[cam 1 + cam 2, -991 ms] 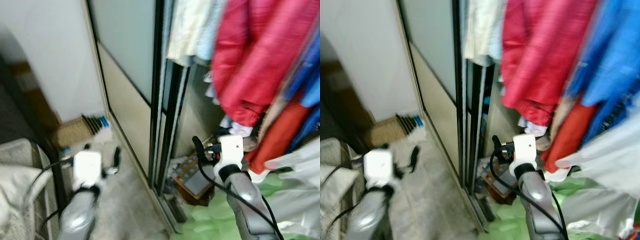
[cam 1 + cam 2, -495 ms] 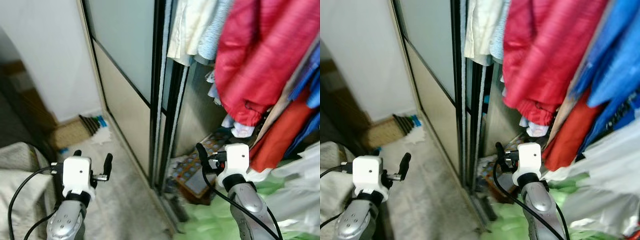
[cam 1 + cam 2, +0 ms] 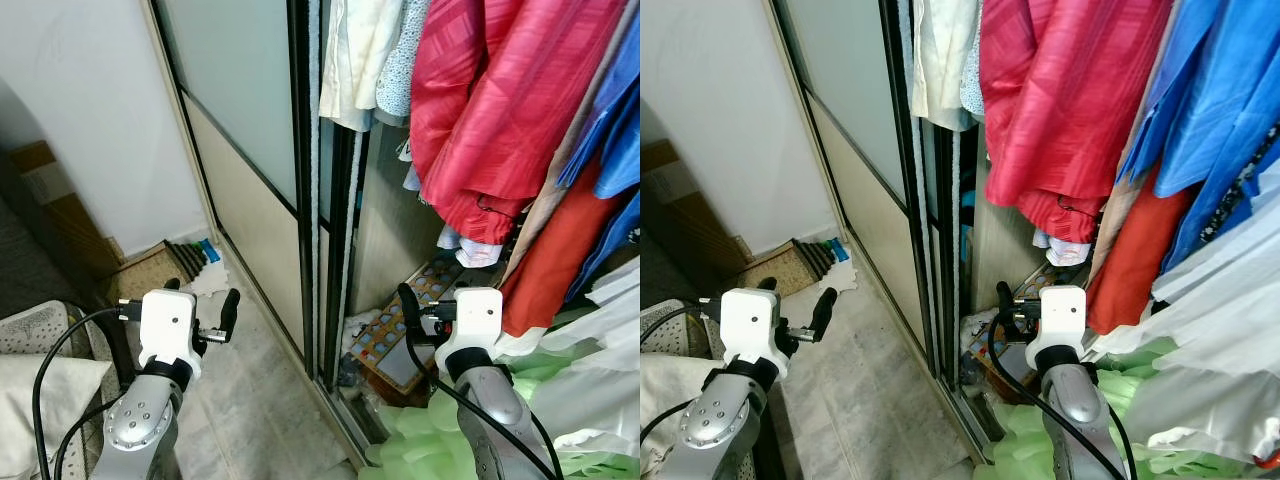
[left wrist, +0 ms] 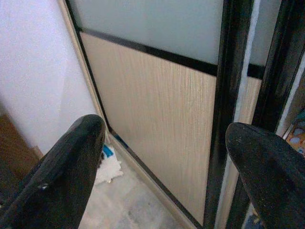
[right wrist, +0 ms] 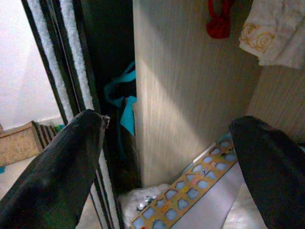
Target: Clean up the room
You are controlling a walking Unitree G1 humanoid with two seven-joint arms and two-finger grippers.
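Note:
I face an open wardrobe. Its sliding door (image 3: pixel 250 160), frosted above and wood-grain below, stands to the left of the opening. A red garment (image 3: pixel 490 110), blue ones (image 3: pixel 620 130) and an orange-red one (image 3: pixel 560 250) hang inside. A toy board with coloured buttons (image 3: pixel 390 340) lies on the wardrobe floor. Crumpled green cloth (image 3: pixel 420 445) lies below my right arm. My left gripper (image 3: pixel 203 298) is raised in front of the door, open and empty. My right gripper (image 5: pixel 167 121) points into the wardrobe's bottom, open and empty, above the toy board (image 5: pixel 190 191).
A white wall (image 3: pixel 90 110) stands at the left, with a cardboard box with a striped side (image 3: pixel 185 255) and a white rag (image 3: pixel 210 280) on the floor at its foot. A pale cushion (image 3: pixel 40 400) is by my left arm. White plastic-like fabric (image 3: pixel 600 380) bulges at the right.
The camera has shifted and the picture has sharpened. My left gripper has risen a little in front of the door. Both grippers stay open and empty.

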